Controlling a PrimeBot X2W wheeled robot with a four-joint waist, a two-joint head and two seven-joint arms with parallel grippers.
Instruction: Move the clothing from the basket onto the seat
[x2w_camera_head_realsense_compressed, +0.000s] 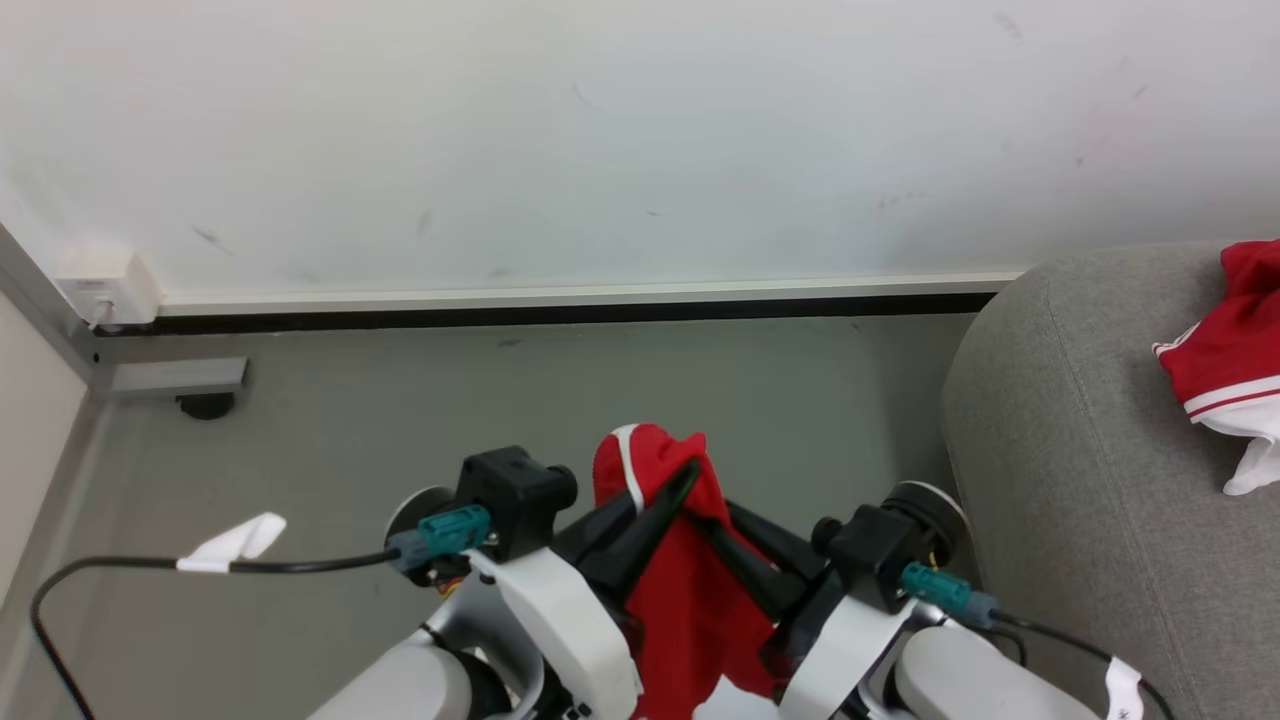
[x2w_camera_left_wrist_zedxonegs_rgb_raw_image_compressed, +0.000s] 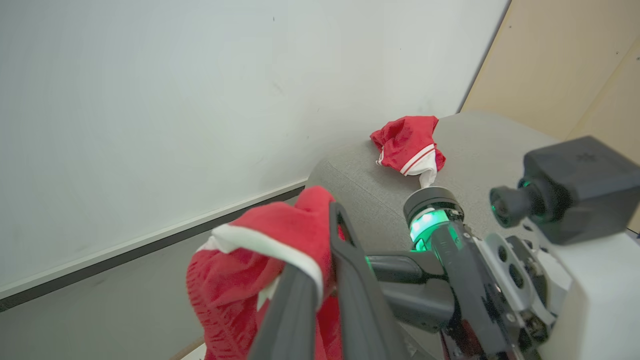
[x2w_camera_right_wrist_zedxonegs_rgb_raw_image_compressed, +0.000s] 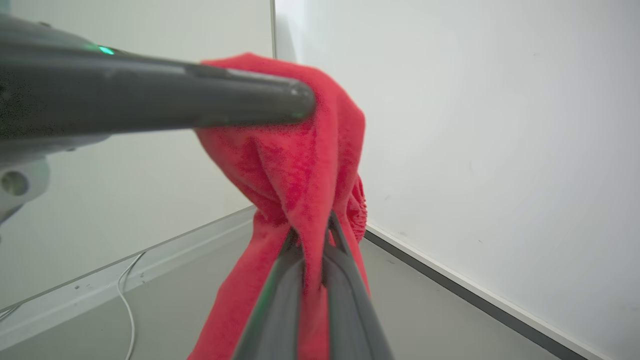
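We see both grippers above the grey floor (x2w_camera_head_realsense_compressed: 620, 390), in front of a white wall (x2w_camera_head_realsense_compressed: 600, 140), meeting on one red garment (x2w_camera_head_realsense_compressed: 680, 600).

1. Right gripper (x2w_camera_right_wrist_zedxonegs_rgb_raw_image_compressed: 315, 240): the two fingers are pressed together on a fold of the fabric. The cloth bunches above the tips and hangs down past them.
2. Left gripper (x2w_camera_left_wrist_zedxonegs_rgb_raw_image_compressed: 320, 245): the fingers lie close together with the white-trimmed edge of the same garment between them. Cloth covers one tip, so we can only say that it appears clamped on the garment. In the right wrist view, one left finger crosses the top of the frame, with its tip against the fabric.
3. In the head view, the grippers come in from opposite sides and the garment hangs between them, clear of the floor.

A second red garment (x2w_camera_head_realsense_compressed: 1225, 365), with white stripes and trim, lies crumpled on the grey seat (x2w_camera_head_realsense_compressed: 1050, 450). The seat stands against the wall at the robot's right, and this garment is well apart from both grippers.
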